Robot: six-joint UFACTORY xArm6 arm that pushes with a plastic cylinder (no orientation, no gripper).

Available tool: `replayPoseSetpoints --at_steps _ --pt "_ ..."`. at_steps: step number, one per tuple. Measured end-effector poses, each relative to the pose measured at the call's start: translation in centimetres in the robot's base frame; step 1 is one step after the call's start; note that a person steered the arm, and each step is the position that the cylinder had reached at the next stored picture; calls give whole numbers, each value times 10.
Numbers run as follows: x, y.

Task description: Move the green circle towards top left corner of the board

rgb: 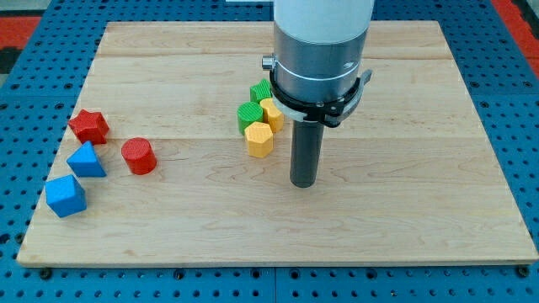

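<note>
The green circle (251,114) sits near the board's middle, in a tight cluster. A second green block (260,91) lies just above it, partly hidden by the arm. A yellow block (273,113) touches the circle's right side and a yellow hexagon (259,140) lies just below it. My tip (303,183) rests on the board to the lower right of the cluster, apart from the yellow hexagon.
A red star (88,126), a red cylinder (138,156), a blue triangle (86,160) and a blue cube lie at the view's left. The wooden board (421,210) sits on a blue pegboard. The arm's white body (322,42) overhangs the middle top.
</note>
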State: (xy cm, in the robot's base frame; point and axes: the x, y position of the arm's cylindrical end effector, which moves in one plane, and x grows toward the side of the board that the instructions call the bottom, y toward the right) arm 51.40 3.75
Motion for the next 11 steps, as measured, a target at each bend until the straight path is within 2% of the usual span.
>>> replayPoseSetpoints --at_steps 1,2,3,4,5,8,9,10,11 --pt "1 8" --pt "26 6" --pt "-6 -39" --pt "-33 -51" --pt "-39 -48" --pt "-156 -73" --pt "-159 -132" --pt "-187 -174" --pt "-145 -146"
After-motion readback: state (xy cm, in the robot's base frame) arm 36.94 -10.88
